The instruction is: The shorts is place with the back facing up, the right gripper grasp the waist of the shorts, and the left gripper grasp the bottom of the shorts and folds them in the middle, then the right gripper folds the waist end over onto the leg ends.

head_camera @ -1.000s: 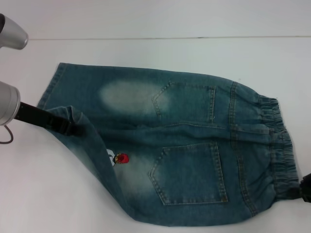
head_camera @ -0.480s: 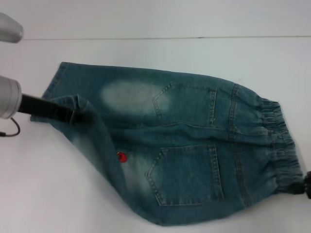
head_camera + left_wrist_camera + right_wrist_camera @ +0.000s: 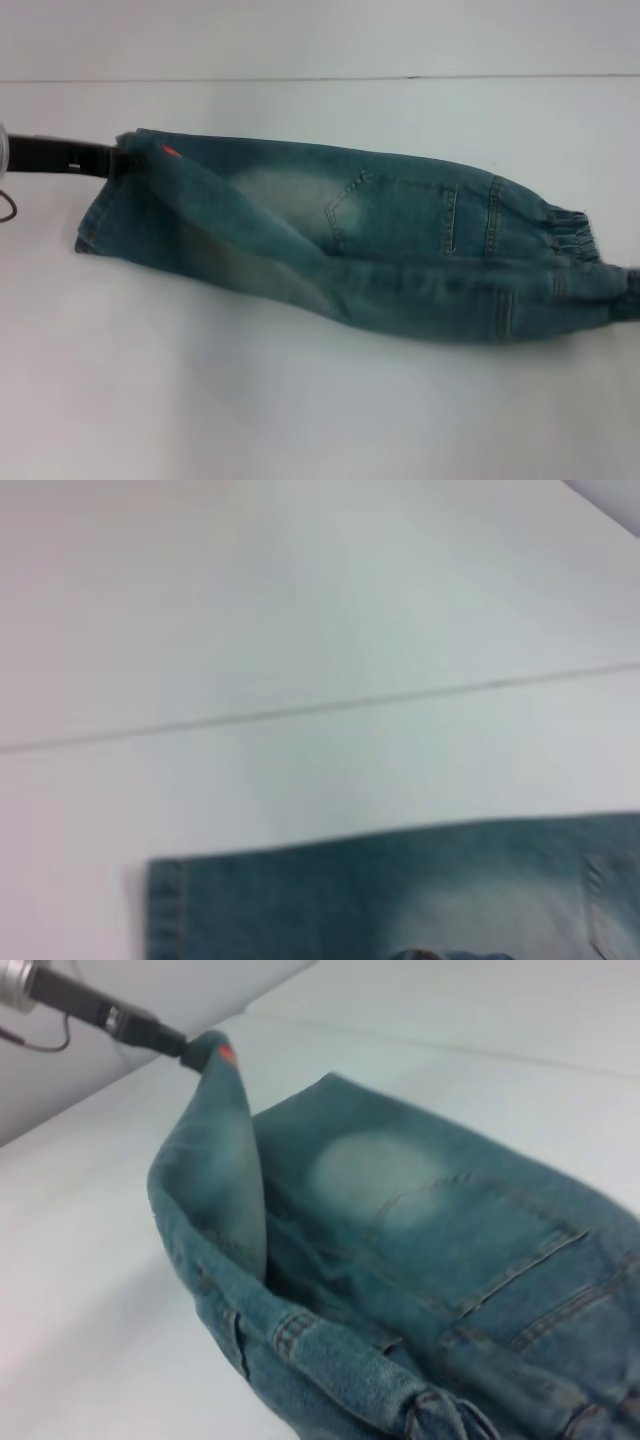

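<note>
Shorts: lying across the white surface, back side up, waist to the right, legs to the left; near half lifted and carried over toward the far half, so one back pocket shows and the other is covered.
Fold: long lengthwise crease along the near edge, running from the left leg end to the waist.
Waist: ruffled elastic at the right, bunched and gathered toward the right frame edge.
Bottom of the shorts: stitched hem at the left; one corner raised to the far left, a small red print showing on it.
Left pincer: at the far left, slim black fingers clamped together on the raised hem corner; in the right wrist view seen holding the denim tip up above the rest of the cloth.
Right pincer: at the right edge by the waist, barely in frame; cannot tell whether fingers are apart or together.
Left wrist view: only the far leg hem and flat denim on the surface.
Surface: white, with a thin dark line across the far side.
</note>
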Controlling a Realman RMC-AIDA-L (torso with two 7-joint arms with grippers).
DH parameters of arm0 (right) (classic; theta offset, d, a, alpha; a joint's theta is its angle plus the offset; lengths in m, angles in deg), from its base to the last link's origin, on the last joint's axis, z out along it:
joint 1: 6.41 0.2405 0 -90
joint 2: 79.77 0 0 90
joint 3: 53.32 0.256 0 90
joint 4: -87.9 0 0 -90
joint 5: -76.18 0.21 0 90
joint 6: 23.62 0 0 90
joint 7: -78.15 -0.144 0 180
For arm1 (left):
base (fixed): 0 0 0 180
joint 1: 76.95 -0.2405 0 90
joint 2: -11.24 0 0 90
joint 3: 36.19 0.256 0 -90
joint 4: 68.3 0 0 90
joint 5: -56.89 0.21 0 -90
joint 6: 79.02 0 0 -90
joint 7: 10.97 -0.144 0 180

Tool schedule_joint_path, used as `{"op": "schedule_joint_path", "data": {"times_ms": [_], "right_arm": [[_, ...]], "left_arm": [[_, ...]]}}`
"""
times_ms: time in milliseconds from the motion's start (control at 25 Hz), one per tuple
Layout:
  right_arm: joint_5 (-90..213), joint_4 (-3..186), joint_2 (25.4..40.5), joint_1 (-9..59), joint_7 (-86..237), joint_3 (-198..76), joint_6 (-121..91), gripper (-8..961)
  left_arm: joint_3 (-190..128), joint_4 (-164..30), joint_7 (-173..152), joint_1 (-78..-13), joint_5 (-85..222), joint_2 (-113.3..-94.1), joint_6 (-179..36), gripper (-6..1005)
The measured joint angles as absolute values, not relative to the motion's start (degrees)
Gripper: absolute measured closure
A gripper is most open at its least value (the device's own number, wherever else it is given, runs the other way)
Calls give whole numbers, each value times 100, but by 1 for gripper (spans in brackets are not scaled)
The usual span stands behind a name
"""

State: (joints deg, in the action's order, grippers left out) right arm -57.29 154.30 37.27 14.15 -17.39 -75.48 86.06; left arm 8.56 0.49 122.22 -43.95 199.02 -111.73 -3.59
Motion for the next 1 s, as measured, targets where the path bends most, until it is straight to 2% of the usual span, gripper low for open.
{"op": "schedule_joint_path", "data": {"times_ms": [280,480,840,1000], "right_arm": [[-5714,15058,3635,1798,-2034,-7379,7922,908],[-5706,14399,3406,2188,-2104,-7367,7385,897],[-5763,14210,3349,2512,-2226,-7728,6775,850],[-5769,14075,3258,2604,-2290,-7869,6568,829]], "left_arm": [[883,-59,12228,-4374,19930,-11249,-796,905],[879,-280,12236,-4359,19933,-11251,-1014,905],[880,-417,12237,-4374,19901,-11266,-1307,906],[881,-564,12280,-4357,19897,-11270,-1534,906]]}}
